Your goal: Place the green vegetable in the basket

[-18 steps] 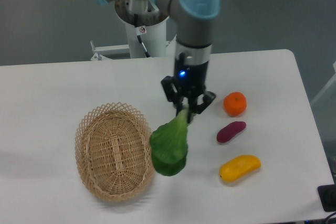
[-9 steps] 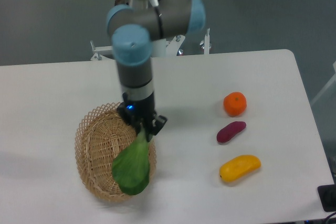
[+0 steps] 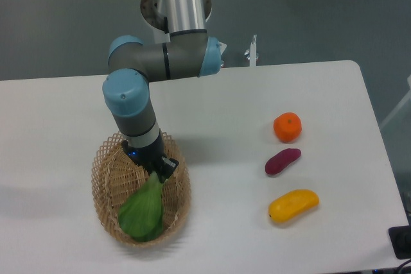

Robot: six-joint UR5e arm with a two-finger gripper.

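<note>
Swung leftward from the table's middle to over the basket (image 3: 106, 187); gripper (image 3: 155, 172) clamped on the green vegetable (image 3: 142, 213) by its stem, leaves hanging inside, positioned for release.

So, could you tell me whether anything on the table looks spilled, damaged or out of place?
Nothing stands out. The green vegetable hangs from the end effector inside the basket, and the orange, purple vegetable and yellow fruit lie apart and intact.
</note>
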